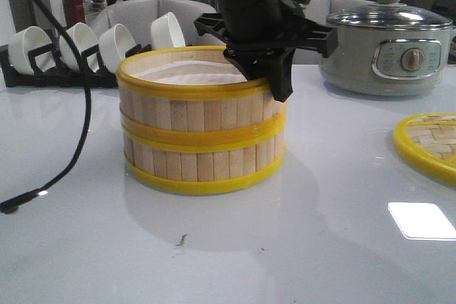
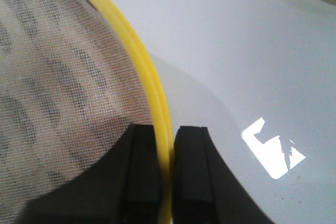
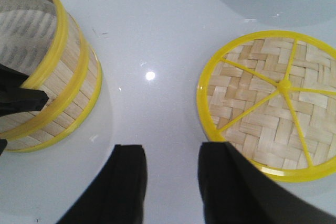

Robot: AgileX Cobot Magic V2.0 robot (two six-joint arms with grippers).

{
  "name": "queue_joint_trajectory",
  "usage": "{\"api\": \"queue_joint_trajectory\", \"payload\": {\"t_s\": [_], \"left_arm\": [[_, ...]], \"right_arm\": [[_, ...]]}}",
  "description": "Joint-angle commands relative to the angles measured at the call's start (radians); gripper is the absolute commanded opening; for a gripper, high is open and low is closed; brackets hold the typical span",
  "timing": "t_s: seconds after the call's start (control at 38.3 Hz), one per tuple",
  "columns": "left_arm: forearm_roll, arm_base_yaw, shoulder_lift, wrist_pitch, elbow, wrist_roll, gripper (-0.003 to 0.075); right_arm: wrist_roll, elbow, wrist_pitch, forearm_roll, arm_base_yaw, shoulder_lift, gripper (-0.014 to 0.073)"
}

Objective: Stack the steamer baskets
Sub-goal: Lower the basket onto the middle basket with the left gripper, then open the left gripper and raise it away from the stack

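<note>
White bowls (image 1: 100, 42) racked at back, an electric pot (image 1: 388, 46) — a woven lid (image 3: 273, 103) lying flat on the table (image 1: 285, 247).

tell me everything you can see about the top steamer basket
The top steamer basket is a round, shallow ring of pale vertical wood slats with yellow rims and a whitish mesh liner. It sits upright and level on the lower basket. The left gripper pinches its rim on the right side.

One steamer basket (image 1: 205, 101) sat on the other (image 1: 203, 165) mid-table; the lid (image 1: 429, 146) lay to their right; bowls (image 1: 100, 44) stood behind-left; a cooker (image 1: 388, 48) behind-right.
</note>
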Motion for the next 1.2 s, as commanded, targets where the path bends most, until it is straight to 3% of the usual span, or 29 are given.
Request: {"api": "queue_joint_trajectory", "payload": {"t_s": [0.0,0.08,0.31,0.39,0.73,0.81,0.89,0.97,1.02,1.17], "left_arm": [[0.004,-0.006,-0.057,-0.048,-0.05,0.0,0.0094],[0.009,-0.006,-0.059,-0.048,-0.061,0.0,0.015],[0.026,-0.006,-0.059,-0.031,-0.113,0.0,0.0473],[0.047,-0.006,-0.063,-0.029,-0.114,-0.002,0.0501],[0.131,-0.006,-0.116,0.009,-0.114,-0.018,0.0465],[0.191,-0.006,-0.154,0.009,-0.114,-0.021,0.0343],[0.274,-0.002,-0.207,-0.014,-0.114,-0.045,0.0076],[0.329,0.009,-0.274,-0.044,-0.114,-0.063,0.0123],[0.357,0.029,-0.332,-0.054,-0.114,-0.093,0.0088],[0.368,0.137,-0.487,-0.059,-0.114,-0.137,0.0087]], "right_arm": [[-0.004,-0.04,-0.057,-0.007,0.002,-0.01,0.037],[-0.004,-0.04,-0.057,-0.007,0.002,-0.01,0.037],[-0.004,-0.04,-0.057,-0.007,0.002,-0.01,0.037],[-0.004,-0.04,-0.057,-0.007,0.002,-0.01,0.037],[-0.004,-0.04,-0.058,-0.007,0.002,-0.01,0.037],[-0.004,-0.04,-0.058,-0.007,0.002,-0.01,0.037],[-0.004,-0.04,-0.058,-0.007,0.002,-0.01,0.037],[-0.004,-0.04,-0.057,-0.007,0.002,-0.01,0.037],[-0.004,-0.04,-0.057,-0.006,0.002,-0.01,0.037],[-0.004,-0.04,-0.058,-0.006,0.002,-0.01,0.037]]}}
